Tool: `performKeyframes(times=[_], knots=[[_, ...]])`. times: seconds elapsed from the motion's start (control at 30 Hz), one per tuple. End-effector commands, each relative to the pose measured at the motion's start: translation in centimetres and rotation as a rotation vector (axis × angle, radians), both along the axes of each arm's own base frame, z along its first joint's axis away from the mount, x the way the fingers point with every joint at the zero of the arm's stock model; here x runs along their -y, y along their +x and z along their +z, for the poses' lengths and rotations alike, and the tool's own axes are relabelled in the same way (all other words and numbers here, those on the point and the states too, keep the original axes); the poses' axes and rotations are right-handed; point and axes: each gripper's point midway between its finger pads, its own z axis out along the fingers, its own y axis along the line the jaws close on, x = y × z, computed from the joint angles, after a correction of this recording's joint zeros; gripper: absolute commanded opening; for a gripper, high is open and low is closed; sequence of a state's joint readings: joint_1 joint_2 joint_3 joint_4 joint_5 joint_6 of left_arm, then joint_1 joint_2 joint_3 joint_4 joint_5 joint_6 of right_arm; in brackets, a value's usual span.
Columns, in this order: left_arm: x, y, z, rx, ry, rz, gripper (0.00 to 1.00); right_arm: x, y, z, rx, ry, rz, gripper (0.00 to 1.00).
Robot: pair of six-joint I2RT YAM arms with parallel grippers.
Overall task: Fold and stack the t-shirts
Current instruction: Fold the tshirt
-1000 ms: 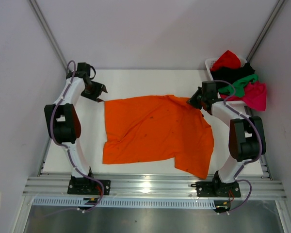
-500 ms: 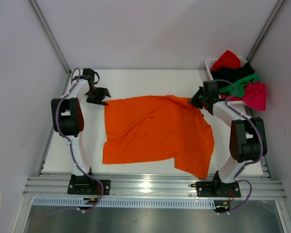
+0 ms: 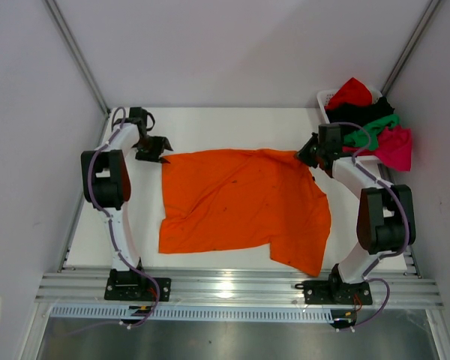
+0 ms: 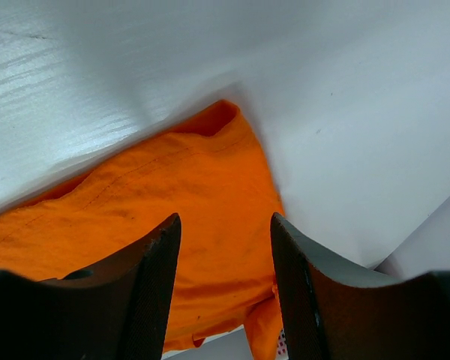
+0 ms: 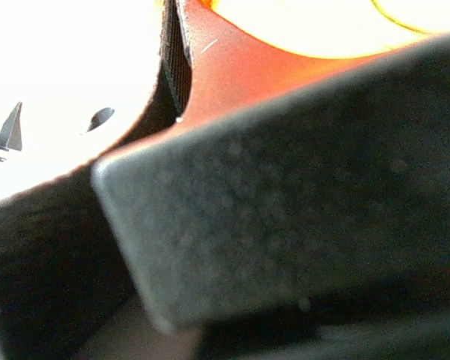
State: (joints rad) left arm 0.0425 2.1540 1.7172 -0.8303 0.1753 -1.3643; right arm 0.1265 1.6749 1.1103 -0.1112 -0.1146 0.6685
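**Right corner pinched, left corner not yet taken**

My right fingers [image 3: 304, 154] are pressed together on the far right corner of the orange t-shirt [image 3: 240, 202]. The right wrist view is filled by my own dark pads with orange cloth squeezed up against them, so I read that as a real grip. I hold that corner so the far edge can be pulled straight.

My left fingers [image 3: 154, 148] stand partly apart and hold nothing. They hover just over the far left corner of the shirt, and in the left wrist view that corner lies on the white table [image 3: 210, 124] below the gap between them. I judge this is the line-up for pinching the matching corner.

The shirt lies spread across the middle of the table, mostly flat. Its near right part hangs lower and creased towards the table's near edge. The near left edge lies straighter.

There is bare table beyond the far edge and a strip to the left. On the right, room is tight. The white basket [image 3: 324, 97] sits just behind my right arm, holding the red t-shirt [image 3: 350, 91], black t-shirt [image 3: 356, 112], green t-shirt [image 3: 371, 129] and magenta-pink t-shirt [image 3: 396, 146], and the pink one spills over its side.
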Motion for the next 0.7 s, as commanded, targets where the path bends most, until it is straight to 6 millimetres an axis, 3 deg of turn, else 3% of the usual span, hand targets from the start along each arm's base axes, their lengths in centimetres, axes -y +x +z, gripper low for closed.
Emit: performKeyframes(times=[0.0,0.67], knots=[[-0.6,1.4,0.9,0.039,0.009,0.058,0.54,0.7,-0.4,1.9,0.043,-0.009,0.002,0.04],[-2.0,1.5,-1.6,-0.013,0.027,0.093,0.55,1.4,-0.9,2.7,0.055,-0.008,-0.013,0.04]])
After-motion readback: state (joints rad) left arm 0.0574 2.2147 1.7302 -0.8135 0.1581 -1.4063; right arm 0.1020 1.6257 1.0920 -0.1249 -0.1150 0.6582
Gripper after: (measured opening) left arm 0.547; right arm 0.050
